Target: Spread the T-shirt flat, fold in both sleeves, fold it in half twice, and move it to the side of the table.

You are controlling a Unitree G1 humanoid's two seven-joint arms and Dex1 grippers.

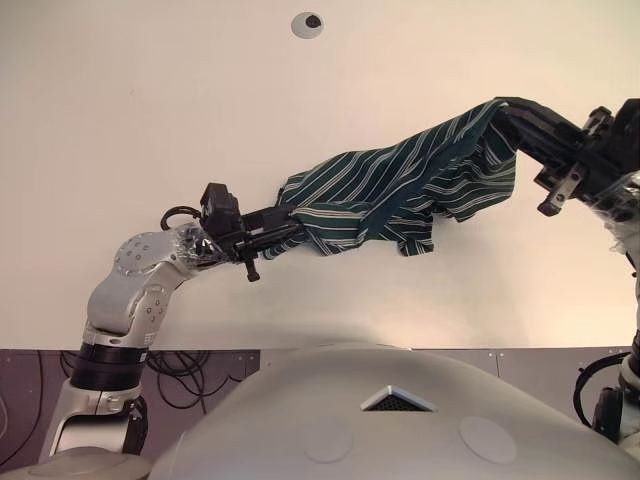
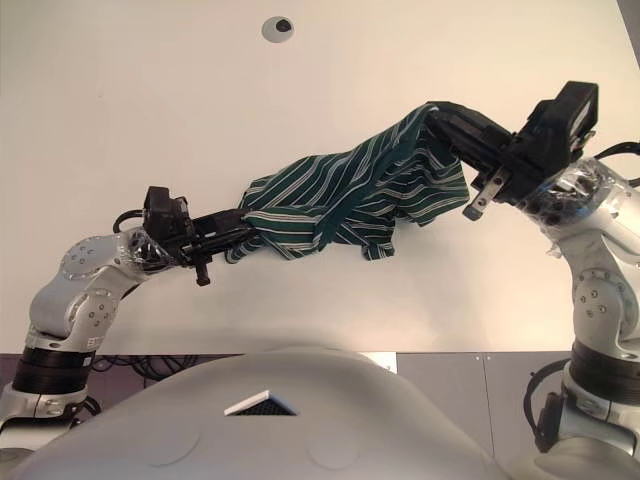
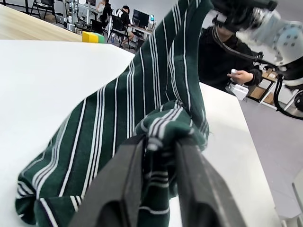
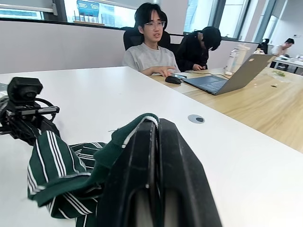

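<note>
A dark green T-shirt (image 1: 400, 185) with white stripes hangs bunched above the white table (image 1: 150, 130), stretched between both grippers. My left gripper (image 1: 283, 222) is shut on the shirt's lower left end; the left wrist view shows its fingers (image 3: 125, 184) pinching a wad of striped cloth (image 3: 161, 127). At the upper right, my right gripper (image 1: 500, 112) is shut on the shirt's other end, held higher than the left one. In the right wrist view its fingers (image 4: 156, 170) are pressed together on a ribbed edge of the shirt (image 4: 132, 130). The shirt's middle sags toward the table.
A small round grommet (image 1: 307, 24) is set in the table at its far side. The table's near edge (image 1: 200, 348) runs just in front of me, with cables (image 1: 185, 370) below it. Across the table stands a wooden desk with a laptop (image 4: 227, 78).
</note>
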